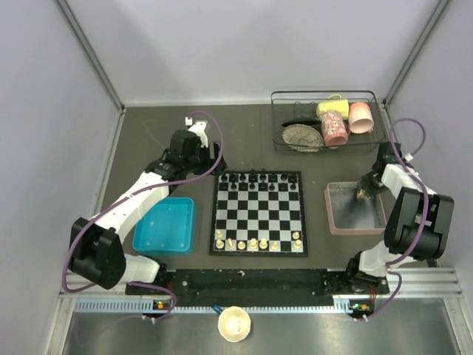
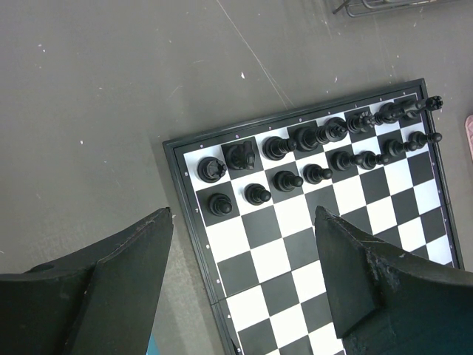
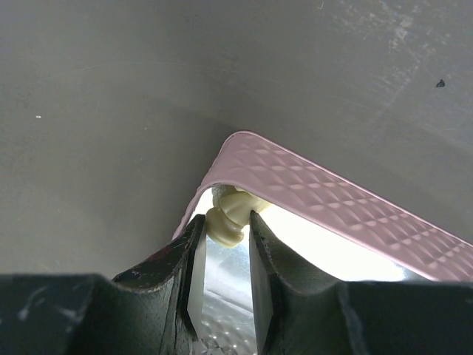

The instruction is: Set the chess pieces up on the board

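Near row: we see several cream pieces (image 1: 253, 243) standing on the board (image 1: 259, 211) along its edge closest to the arms.
Right tool (image 3: 227, 217): down inside the far edge of the pink tray (image 3: 325, 200), which lies on the bench just right of the board.
Right jaws: narrow, and we see them pinching one cream piece (image 3: 225, 223) at the very tips.
Left tool (image 2: 244, 214): above the board's far left corner.
Left jaws: wide apart, touching no piece.
Far rows: black pieces (image 2: 318, 137) fill the two rows under the left tool.
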Robot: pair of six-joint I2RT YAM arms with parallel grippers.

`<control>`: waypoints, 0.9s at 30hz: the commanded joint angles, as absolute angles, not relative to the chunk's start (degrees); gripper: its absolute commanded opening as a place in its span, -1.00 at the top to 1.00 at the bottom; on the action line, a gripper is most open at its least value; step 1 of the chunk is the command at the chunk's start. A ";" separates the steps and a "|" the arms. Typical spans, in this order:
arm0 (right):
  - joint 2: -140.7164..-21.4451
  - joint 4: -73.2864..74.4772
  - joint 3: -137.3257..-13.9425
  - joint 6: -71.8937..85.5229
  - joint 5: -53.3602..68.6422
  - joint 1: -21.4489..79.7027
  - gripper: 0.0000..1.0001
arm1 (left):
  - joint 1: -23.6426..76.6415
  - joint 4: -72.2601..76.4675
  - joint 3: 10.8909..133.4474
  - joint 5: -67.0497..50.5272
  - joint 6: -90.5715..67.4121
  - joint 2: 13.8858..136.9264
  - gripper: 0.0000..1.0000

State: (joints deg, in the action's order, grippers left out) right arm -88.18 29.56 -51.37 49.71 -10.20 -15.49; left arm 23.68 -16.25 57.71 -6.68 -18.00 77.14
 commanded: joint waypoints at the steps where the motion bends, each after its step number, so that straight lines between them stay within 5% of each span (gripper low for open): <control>1: -91.84 30.15 -49.92 48.25 -7.82 -16.08 0.46 | 23.82 -13.27 58.10 -7.47 -17.93 76.29 -0.64; 17: -94.66 30.15 -49.92 47.29 -8.35 -16.00 0.33 | 23.73 -13.01 57.92 -7.65 -17.84 76.38 -0.64; 27: -93.78 30.15 -49.48 46.41 -8.88 -16.08 0.53 | 23.82 -13.01 57.83 -7.73 -17.93 76.38 -0.64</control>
